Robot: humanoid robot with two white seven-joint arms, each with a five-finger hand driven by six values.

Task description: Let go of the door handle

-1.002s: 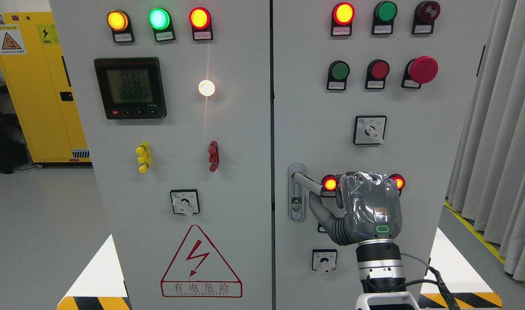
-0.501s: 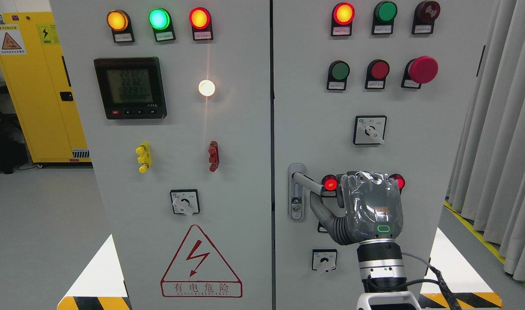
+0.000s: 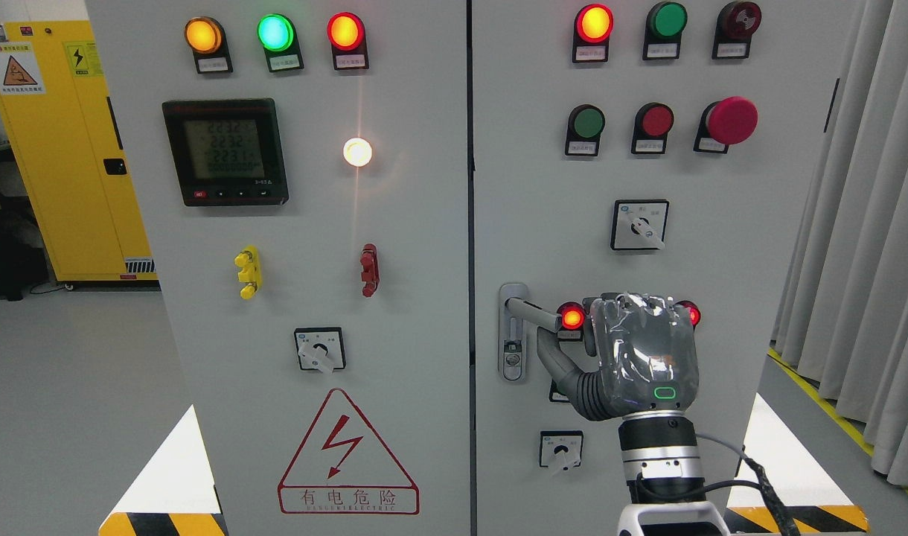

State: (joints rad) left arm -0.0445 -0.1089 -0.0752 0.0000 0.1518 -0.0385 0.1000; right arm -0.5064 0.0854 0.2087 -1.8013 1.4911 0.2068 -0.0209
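The grey door handle (image 3: pixel 532 313) sticks out to the right from its lock plate (image 3: pixel 513 333) on the right cabinet door (image 3: pixel 722 246). My right hand (image 3: pixel 644 357) is just right of the handle's free end, with its back to the camera. The thumb (image 3: pixel 554 361) reaches left beneath the lever, and I cannot tell whether it touches. A lit red lamp (image 3: pixel 572 318) shows between the handle's end and the palm, so the hand holds nothing. The other fingers point at the panel and are mostly hidden. The left arm is out of view.
The panel carries rotary switches (image 3: pixel 638 225) (image 3: pixel 561 450), a red mushroom button (image 3: pixel 731 120) and indicator lamps. The left door (image 3: pixel 312 298) has a meter (image 3: pixel 225 152). Grey curtains (image 3: pixel 863 246) hang at the right and a yellow cabinet (image 3: pixel 59 149) stands at the left.
My right hand has stayed almost still by the handle's end, and the red lamp between them shows about as much as before. The handle has barely moved.
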